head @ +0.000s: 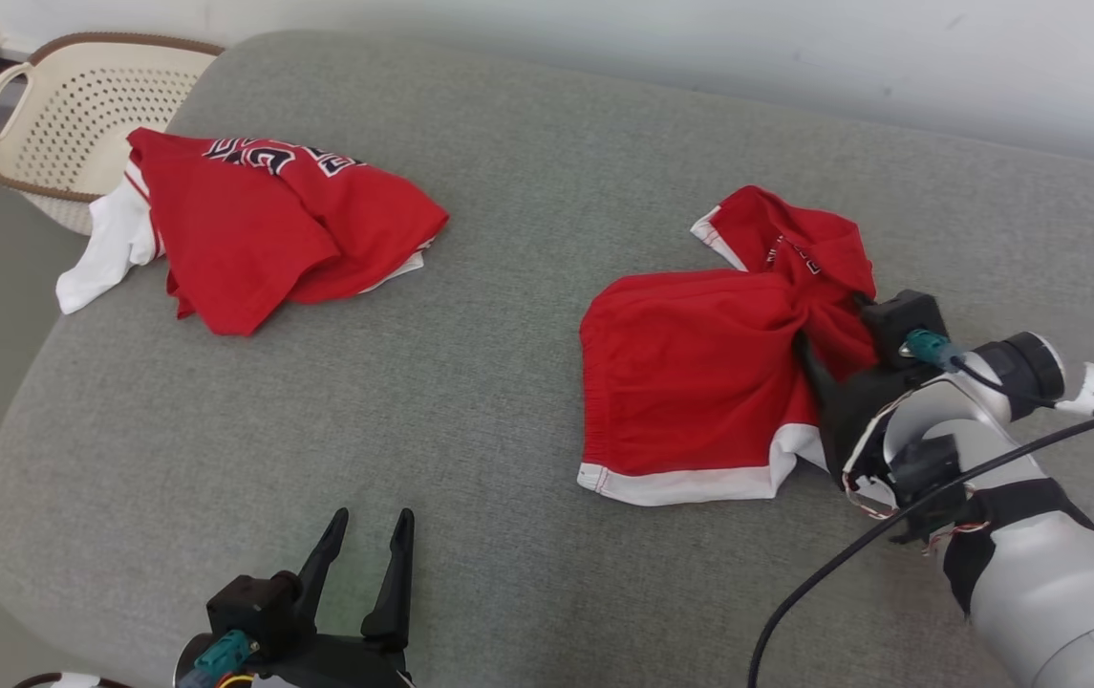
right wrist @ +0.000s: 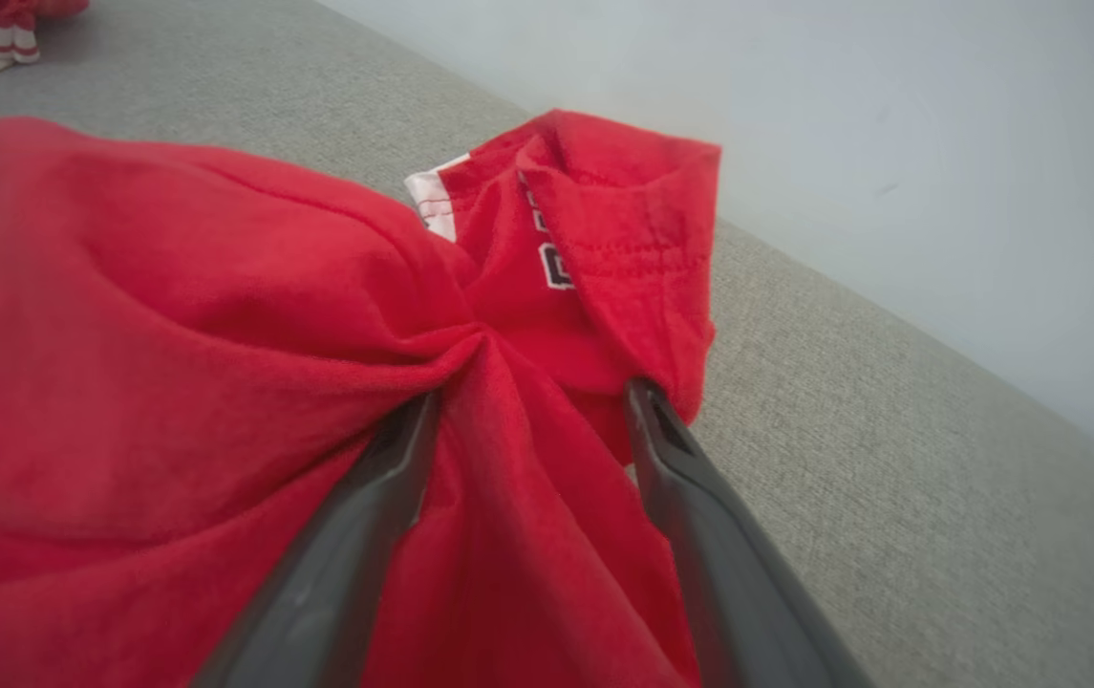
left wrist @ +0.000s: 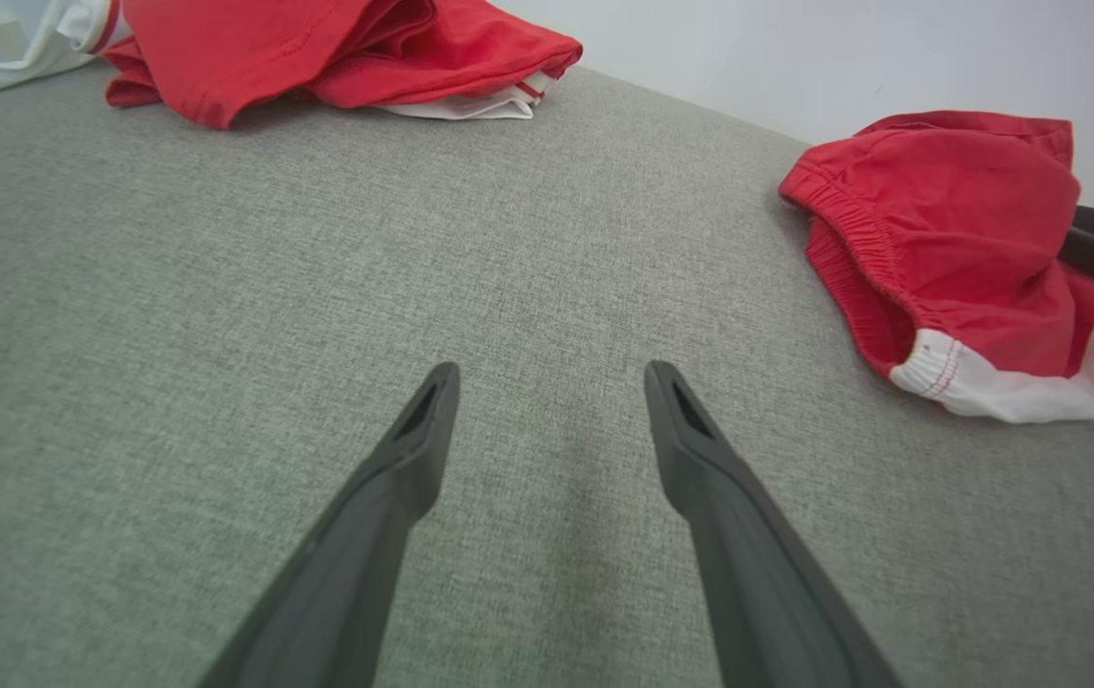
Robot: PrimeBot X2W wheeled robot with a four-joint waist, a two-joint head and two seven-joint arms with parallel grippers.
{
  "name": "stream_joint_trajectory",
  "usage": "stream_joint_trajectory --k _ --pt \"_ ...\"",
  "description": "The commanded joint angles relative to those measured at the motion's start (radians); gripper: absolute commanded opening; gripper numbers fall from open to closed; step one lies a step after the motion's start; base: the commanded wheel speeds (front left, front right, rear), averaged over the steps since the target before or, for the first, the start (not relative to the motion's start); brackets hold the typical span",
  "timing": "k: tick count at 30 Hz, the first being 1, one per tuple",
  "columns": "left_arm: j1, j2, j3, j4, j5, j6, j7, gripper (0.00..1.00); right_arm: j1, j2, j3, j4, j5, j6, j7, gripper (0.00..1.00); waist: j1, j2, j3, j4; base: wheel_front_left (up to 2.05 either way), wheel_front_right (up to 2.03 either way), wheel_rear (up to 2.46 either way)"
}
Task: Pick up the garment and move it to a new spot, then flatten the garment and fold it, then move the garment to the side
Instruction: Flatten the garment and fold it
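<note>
The red shorts (head: 690, 382) lie crumpled on the right part of the grey cushion (head: 508, 191). The right tool (right wrist: 535, 397) is at their bunched side, its fingers apart with a red fold between them, not clamped. The left tool (left wrist: 551, 368) hangs over bare cushion, its fingers wide apart. A red jersey (head: 260, 220) lies at the far left, beside a basket (head: 69, 105).

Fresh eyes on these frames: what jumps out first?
Two red garments lie on the grey cushion: crumpled red shorts at right, and a red jersey at far left by a perforated basket. The right hand is open astride a bunched fold of the shorts. The left hand is open over bare cushion.
</note>
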Motion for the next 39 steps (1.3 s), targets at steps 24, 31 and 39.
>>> stream_joint_trajectory --k 24,31,39 --pt "0.116 0.001 0.123 -0.033 0.096 0.024 -0.001 1.00 0.458 -0.042 -0.282 -0.482 0.088 0.000 -0.011 1.00 -0.0001 -0.0001 -0.168 -0.222 0.00 0.00 0.00" --pt "0.153 0.001 0.158 -0.049 0.131 0.032 -0.001 1.00 0.603 0.015 -0.357 -0.588 0.037 0.000 -0.011 1.00 -0.0001 -0.0001 -0.205 -0.230 0.00 0.00 0.00" --pt "0.180 0.001 0.186 -0.047 0.157 0.019 -0.001 1.00 0.704 0.071 -0.404 -0.641 -0.007 0.000 -0.011 1.00 -0.0001 -0.0001 -0.222 -0.237 0.00 0.00 0.00"
